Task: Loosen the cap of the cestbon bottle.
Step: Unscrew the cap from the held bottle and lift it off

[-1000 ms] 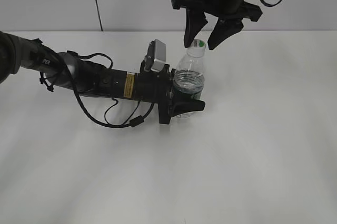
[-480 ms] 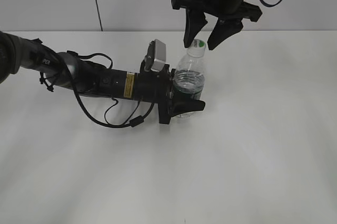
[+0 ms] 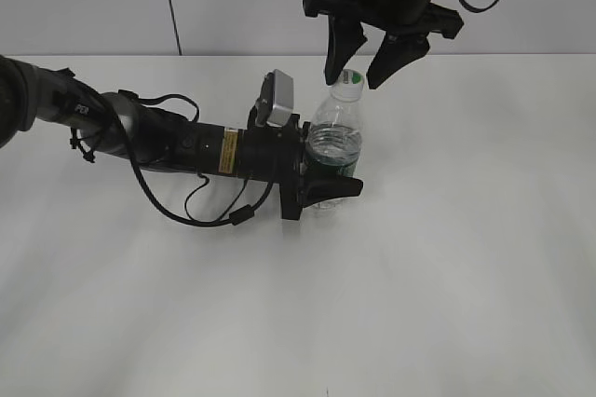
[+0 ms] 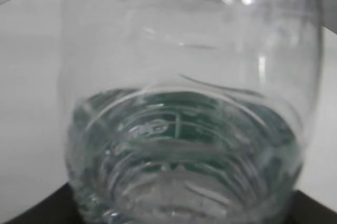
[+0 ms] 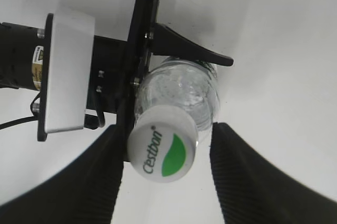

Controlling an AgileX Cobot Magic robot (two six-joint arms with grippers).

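- the small clear plastic cestbon water bottle (image 3: 333,148) with a dark green label band stands upright on the white table (image 3: 447,266), near its middle towards the back.
- the black left gripper (image 3: 321,183) reaches in from the left, lying low along the table, its jaws clamped around the bottle's lower body at the label.
- the small round white screw cap (image 5: 161,150) with a green mark and the word "cestbon" on top sits on the bottle's neck.
- the black right gripper (image 3: 369,61) hangs above the cap with its fingers (image 5: 247,179) spread apart, one on each side of the cap, neither touching it.
- the left wrist view is filled by the bottle's ribbed clear wall, blurred.
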